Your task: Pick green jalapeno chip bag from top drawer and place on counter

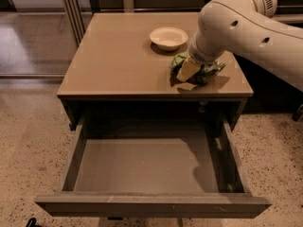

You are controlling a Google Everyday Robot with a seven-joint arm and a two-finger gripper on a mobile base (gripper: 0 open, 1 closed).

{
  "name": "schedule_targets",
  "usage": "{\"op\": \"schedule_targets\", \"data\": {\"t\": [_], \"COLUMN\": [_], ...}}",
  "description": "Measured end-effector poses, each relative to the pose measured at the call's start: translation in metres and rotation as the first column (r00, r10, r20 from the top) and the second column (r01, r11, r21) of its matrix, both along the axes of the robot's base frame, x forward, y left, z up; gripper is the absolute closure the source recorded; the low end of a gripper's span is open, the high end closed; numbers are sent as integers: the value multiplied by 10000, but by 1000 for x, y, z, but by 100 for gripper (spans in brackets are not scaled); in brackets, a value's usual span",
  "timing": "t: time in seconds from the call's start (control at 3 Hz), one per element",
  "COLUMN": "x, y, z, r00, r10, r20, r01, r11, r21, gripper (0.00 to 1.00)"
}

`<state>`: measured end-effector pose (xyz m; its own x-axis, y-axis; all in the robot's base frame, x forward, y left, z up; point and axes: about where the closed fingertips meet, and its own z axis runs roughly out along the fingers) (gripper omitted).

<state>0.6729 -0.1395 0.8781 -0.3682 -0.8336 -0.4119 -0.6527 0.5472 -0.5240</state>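
Note:
The green jalapeno chip bag (211, 71) lies crumpled on the right side of the tan counter (118, 56), just in front of the white bowl. My gripper (191, 74) reaches down from the right and is open at the bag, with one pale finger (188, 70) showing against the green foil. The bag rests on the counter surface. The other finger is hidden behind the wrist and the bag. The top drawer (142, 205) is pulled fully open below the counter, and its flat grey bottom is bare.
A white bowl (168, 37) stands on the counter at the back, close to the bag. My white arm (246, 30) crosses the right rear of the counter. Speckled floor (28, 145) lies on both sides of the cabinet. Metal frames (71, 8) stand at the back left.

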Motion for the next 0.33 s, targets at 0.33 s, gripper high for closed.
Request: {"op": "schedule_targets", "data": {"t": [0.33], "x": [0], "y": [0], "z": [0], "r00": [10000], "r10": [0], "r20": [0], "r01": [0], "r11": [10000], "r21": [0], "gripper": [0]}}
